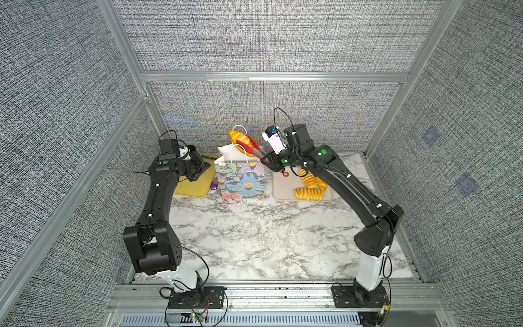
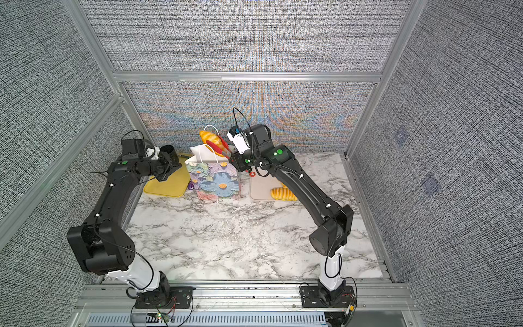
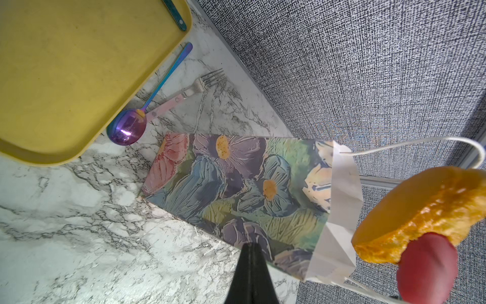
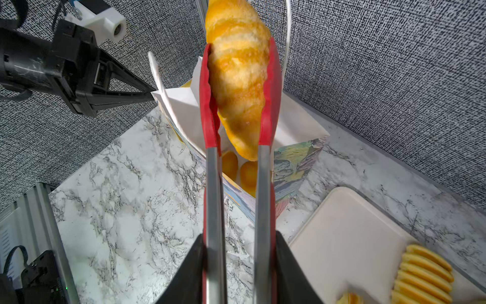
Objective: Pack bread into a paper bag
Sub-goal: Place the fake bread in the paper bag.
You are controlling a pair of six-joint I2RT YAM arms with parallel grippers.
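Note:
A floral paper bag stands open at the back of the marble table. My right gripper holds red-tipped steel tongs. The tongs pinch one golden bread just above the bag's mouth. Two more pieces of bread lie inside the bag. Other bread rests on a beige tray. My left gripper is shut, its tip just off the bag's left corner near the rim; no paper shows between its fingers.
A yellow tray lies left of the bag under my left arm. An iridescent spoon and a fork lie between the tray and the bag. A black cup stands behind my left wrist. Grey walls close in behind.

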